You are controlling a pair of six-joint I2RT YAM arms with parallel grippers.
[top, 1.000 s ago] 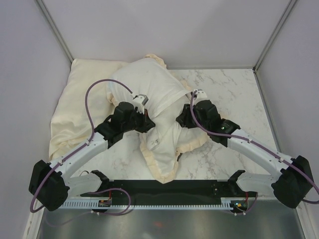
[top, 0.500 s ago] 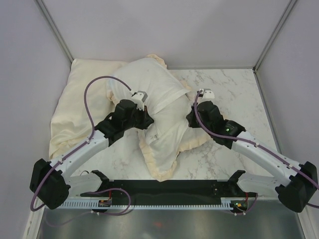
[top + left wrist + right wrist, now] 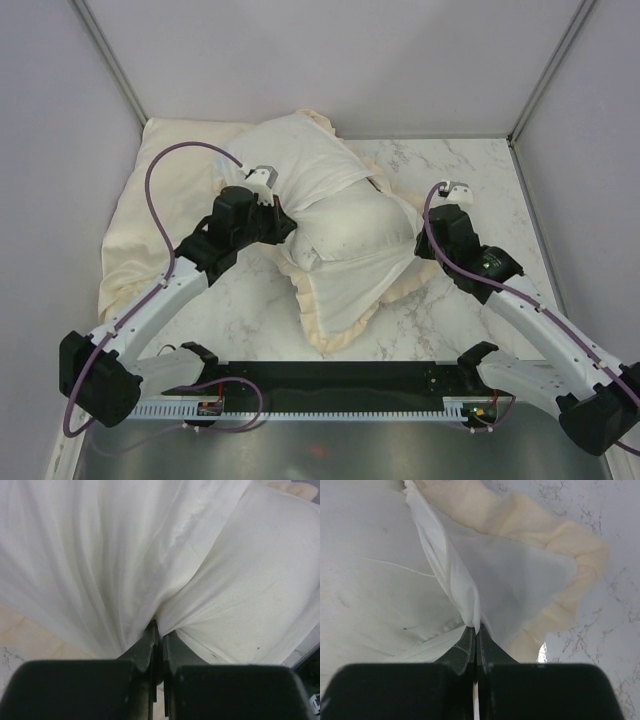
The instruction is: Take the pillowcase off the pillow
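Top external view gives the layout that neither wrist camera gives. The pillowcase (image 3: 345,290) is spread at the middle of the marble table (image 3: 480,170), whitish face up, and its near corner, edged by the cream frill (image 3: 312,322), points toward the arm bases. Just beyond that flat part a plump off-white bulge, taken for the pillow (image 3: 355,225), is seen between the two arms, with more of the cover heaped over its far side. Where cover ends and pillow begins cannot be told for certain.

From above, both pairs of fingertips are seen meeting the cloth, and the grips are shown by the wrist views too. In the left wrist view the left gripper (image 3: 159,630) is seen closed to a hairline gap, with a gathered fold of the pillowcase pinched in it and pleats fanning away from the jaws. In the right wrist view the right gripper (image 3: 475,630) is seen closed tight on a thin white edge of the pillowcase, the frill curving away beyond it over bare marble.

At the far left a flat pale-yellow cloth (image 3: 140,220) is partly covered by the heap and crossed by the left arm.
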